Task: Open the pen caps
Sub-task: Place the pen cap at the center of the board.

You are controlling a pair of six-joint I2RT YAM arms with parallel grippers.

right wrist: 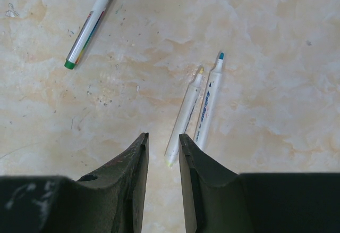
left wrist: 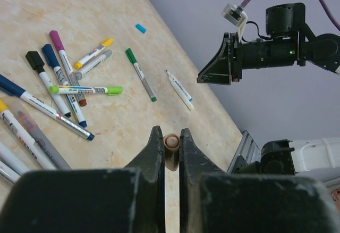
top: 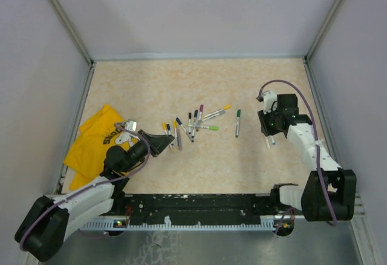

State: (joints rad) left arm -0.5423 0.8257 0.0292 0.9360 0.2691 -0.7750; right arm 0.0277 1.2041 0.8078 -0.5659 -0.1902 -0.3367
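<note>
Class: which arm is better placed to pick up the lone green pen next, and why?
Probably right: the right gripper is empty and nearer the green pen; the left gripper is shut on a tan cap.

White pens are flashing green, purple, blue and yellow ends, the table showing beige marbling, the cloth glowing yellow with dark lettering.
</note>
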